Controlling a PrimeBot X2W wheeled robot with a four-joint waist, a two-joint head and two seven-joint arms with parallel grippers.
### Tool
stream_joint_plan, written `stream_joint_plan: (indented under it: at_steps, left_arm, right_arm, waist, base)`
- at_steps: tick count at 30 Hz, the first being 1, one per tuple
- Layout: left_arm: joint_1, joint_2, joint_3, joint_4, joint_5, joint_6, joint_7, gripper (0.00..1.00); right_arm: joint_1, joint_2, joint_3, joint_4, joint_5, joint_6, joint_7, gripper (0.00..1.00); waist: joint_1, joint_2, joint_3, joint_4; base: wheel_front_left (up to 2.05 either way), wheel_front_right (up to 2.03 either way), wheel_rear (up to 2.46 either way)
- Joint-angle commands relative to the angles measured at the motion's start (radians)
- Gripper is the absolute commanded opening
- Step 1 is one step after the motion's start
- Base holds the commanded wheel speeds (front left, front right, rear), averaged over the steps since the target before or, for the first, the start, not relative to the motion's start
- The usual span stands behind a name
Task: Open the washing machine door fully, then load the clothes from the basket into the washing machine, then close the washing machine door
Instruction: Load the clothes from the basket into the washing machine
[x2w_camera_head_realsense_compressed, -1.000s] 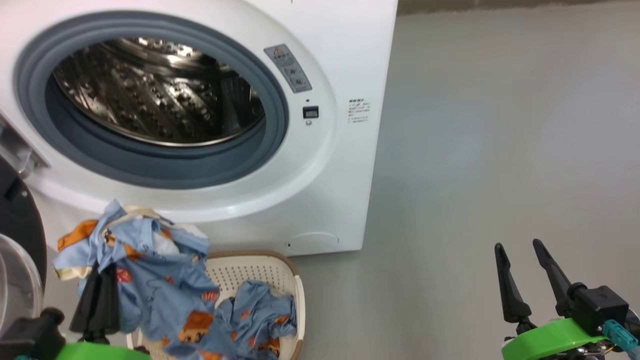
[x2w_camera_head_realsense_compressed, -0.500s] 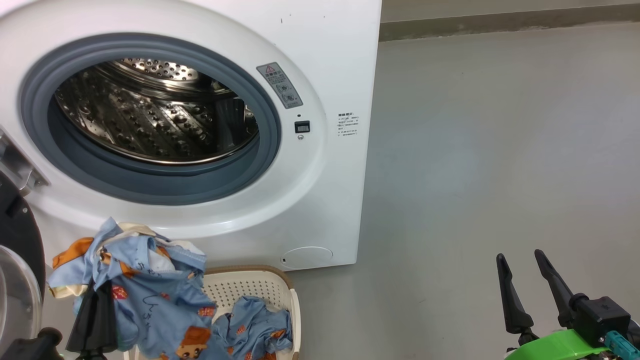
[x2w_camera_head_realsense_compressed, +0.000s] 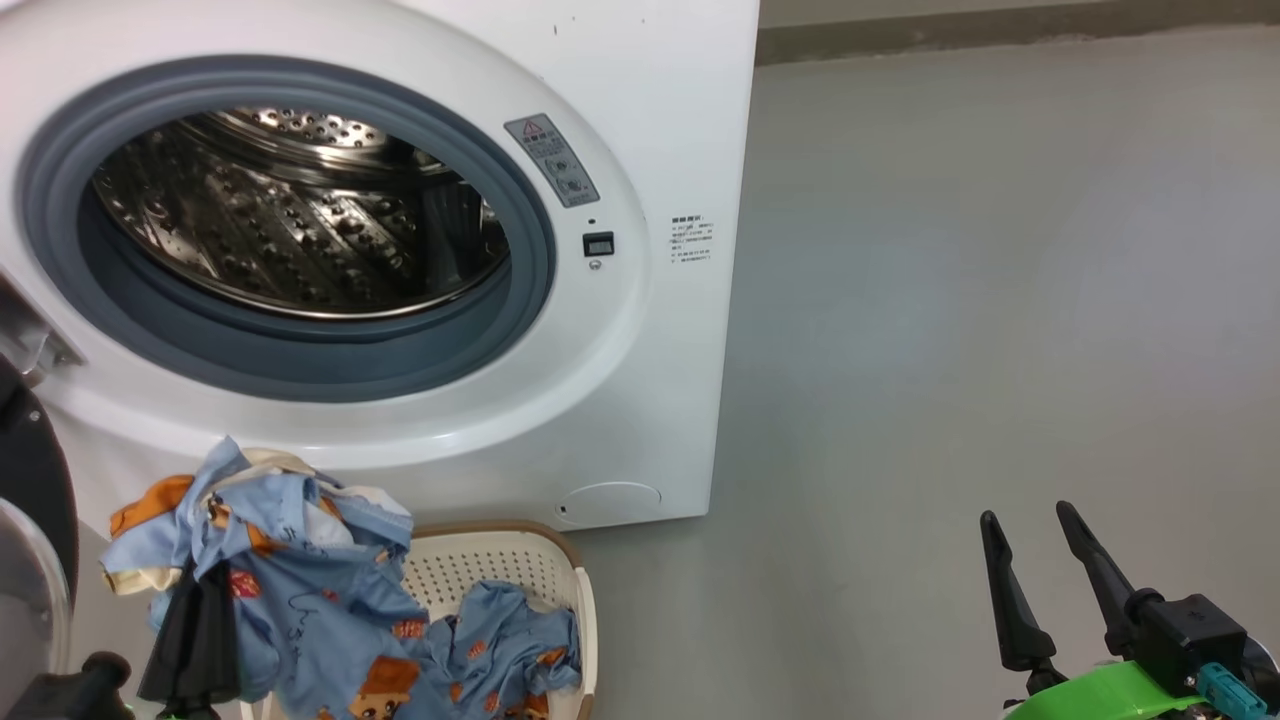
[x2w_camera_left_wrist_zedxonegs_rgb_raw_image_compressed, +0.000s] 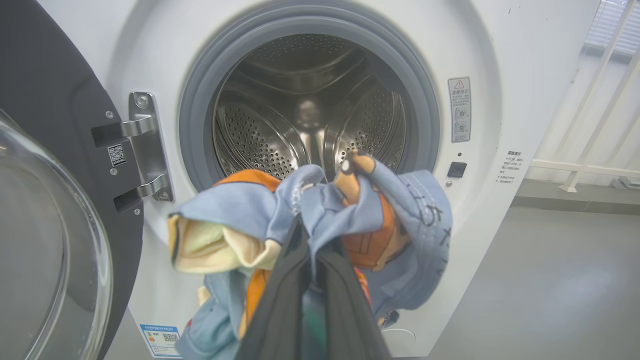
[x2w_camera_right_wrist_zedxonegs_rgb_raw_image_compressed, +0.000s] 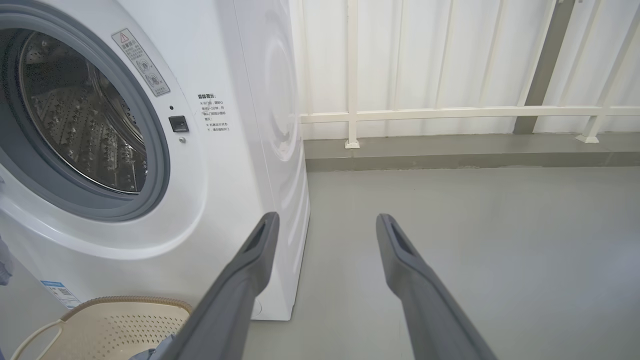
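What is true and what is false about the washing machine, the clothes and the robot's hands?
1. The washing machine door is open. True.
2. The drum is stuffed with clothes. False: no clothes lie in the drum; its steel wall shows bare.
3. The left hand is shut on the clothes, lifted in front of the machine. True.
4. The right hand grips the basket. False: the right hand is open and holds nothing.
5. Part of the blue fabric hangs down into the basket. True.
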Motion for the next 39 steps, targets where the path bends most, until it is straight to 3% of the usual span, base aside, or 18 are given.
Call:
stream_joint_plan:
  at_steps: [1,11,24,33,39]
  left_arm:
    - [-0.052,0.022,0.036,-0.021,-0.006,0.002,-0.006,0.0]
    - [-0.209,0.072,0.052,-0.007,-0.064,0.002,-0.006,0.0]
    - [-0.534,0.219,0.064,0.04,-0.125,0.002,-0.006,0.0]
    - [-0.667,0.29,0.058,0.146,-0.18,0.002,-0.006,0.0]
    - [-0.76,0.373,-0.014,0.25,-0.229,0.002,-0.006,0.0]
  right_arm:
    - [-0.014,-0.005,0.027,-0.026,-0.006,0.002,-0.012,1.0]
    - [-0.042,-0.005,0.048,-0.061,-0.011,0.002,-0.012,1.0]
    - [-0.098,-0.005,0.085,-0.124,0.001,0.002,-0.012,1.0]
    - [-0.121,-0.005,0.11,-0.164,0.028,0.002,-0.012,1.0]
    - [-0.134,-0.005,0.132,-0.171,0.05,0.002,-0.012,1.0]
  waist:
    - [0.0,0.0,0.02,-0.007]
    - [0.0,0.0,0.185,-0.047]
    - [0.0,0.0,0.396,-0.124]
    - [0.0,0.0,0.523,-0.178]
    - [0.0,0.0,0.596,-0.199]
  base:
    - [0.0,0.0,0.0]
    - [0.0,0.0,0.0]
    - [0.0,0.0,0.0]
    - [0.0,0.0,0.0]
    - [0.0,0.0,0.0]
